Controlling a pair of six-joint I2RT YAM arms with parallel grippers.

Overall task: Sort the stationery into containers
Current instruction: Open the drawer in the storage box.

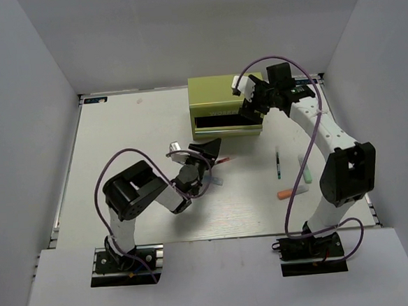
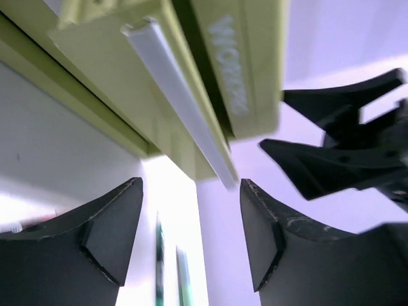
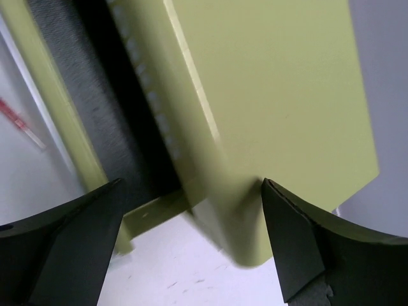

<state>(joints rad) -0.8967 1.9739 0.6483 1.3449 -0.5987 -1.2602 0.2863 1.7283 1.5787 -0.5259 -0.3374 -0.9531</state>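
Note:
The olive-green cabinet (image 1: 217,94) stands at the back centre with one drawer (image 1: 223,119) pulled out, its dark inside showing. My right gripper (image 1: 251,110) is open and empty, its fingers straddling the cabinet's right front corner (image 3: 255,191). My left gripper (image 1: 212,154) is open and empty, well above the table in front of the cabinet (image 2: 245,70). The red-and-white pen (image 1: 223,164) and the light blue piece (image 1: 216,182) lie by the left gripper. The dark thin pen (image 1: 278,163), the pale green marker (image 1: 305,171) and the orange marker (image 1: 291,192) lie to the right.
White walls enclose the table (image 1: 133,137) on three sides. The right arm (image 1: 329,137) curves around the right side of the markers. In the left wrist view the right gripper's fingers (image 2: 331,159) show beside the cabinet, with two pens (image 2: 159,261) on the table between my fingers.

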